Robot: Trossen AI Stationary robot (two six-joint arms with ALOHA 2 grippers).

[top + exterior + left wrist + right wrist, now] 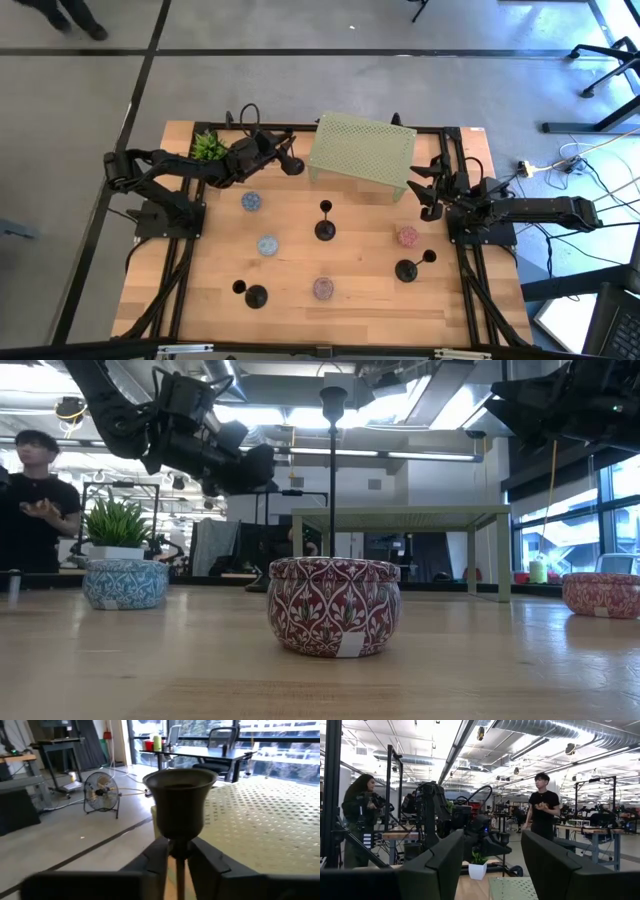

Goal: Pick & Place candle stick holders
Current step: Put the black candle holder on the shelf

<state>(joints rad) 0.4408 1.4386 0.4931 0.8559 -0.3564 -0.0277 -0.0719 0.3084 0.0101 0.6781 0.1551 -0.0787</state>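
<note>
My left gripper (278, 158) is shut on one black candle stick holder (292, 165) above the table's far left part, beside the green perforated stand (362, 150). The holder's cup (180, 802) shows just past the fingers in the left wrist view. Three more holders stand upright on their round bases: one at mid-table (325, 228), one at the near right (405, 270), one at the near left (255, 296). My right gripper (430, 195) is open and empty at the right, by the stand's right end. My left gripper pinches the holder's thin stem (179, 865) just below the cup between its two fingers (155, 857). The fingers lie across the stem. The cup stands upright above them. The holder is lifted clear of the table, and its base shows round from above (292, 165).
Two blue tins (251, 201) (268, 244) and two red tins (408, 236) (323, 288) sit among the holders. A potted plant (207, 146) stands at the far left corner. People stand in the room beyond the table (543, 812).
</note>
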